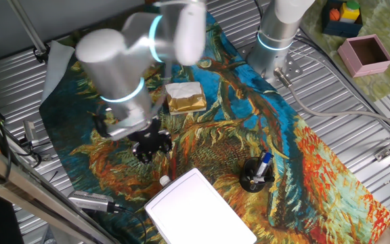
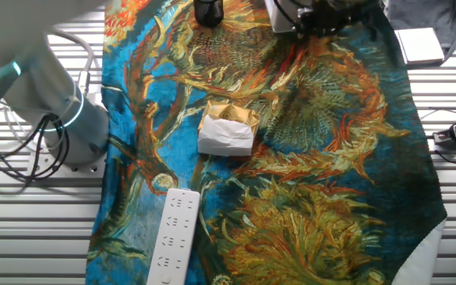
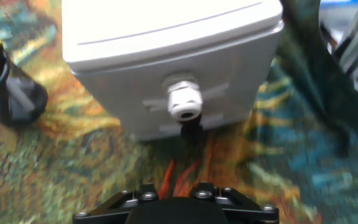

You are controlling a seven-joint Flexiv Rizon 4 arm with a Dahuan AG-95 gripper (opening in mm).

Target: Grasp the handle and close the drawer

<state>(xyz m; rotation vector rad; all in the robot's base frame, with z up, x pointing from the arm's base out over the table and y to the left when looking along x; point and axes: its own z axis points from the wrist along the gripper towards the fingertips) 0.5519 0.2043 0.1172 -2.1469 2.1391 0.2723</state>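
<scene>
The white flat-topped box (image 1: 198, 210) stands at the near edge of the painted cloth. In the hand view its front face, the drawer (image 3: 166, 93), fills the upper middle, with the handle (image 3: 184, 106), a small round white knob, at its centre. I cannot tell how far out the drawer stands. The handle also shows in one fixed view (image 1: 164, 180), midway along the box's far left side. My gripper (image 1: 151, 148) hangs low over the cloth, a short way from the handle and not touching it. Its black body (image 3: 176, 206) and two fingers show in the hand view.
A black pen holder (image 1: 256, 175) stands right of the box. A white-and-gold block (image 1: 185, 97) lies mid-cloth, also in the other fixed view (image 2: 228, 131). A white power strip (image 2: 172, 237) lies on the cloth edge. A pink box (image 1: 364, 55) sits far right.
</scene>
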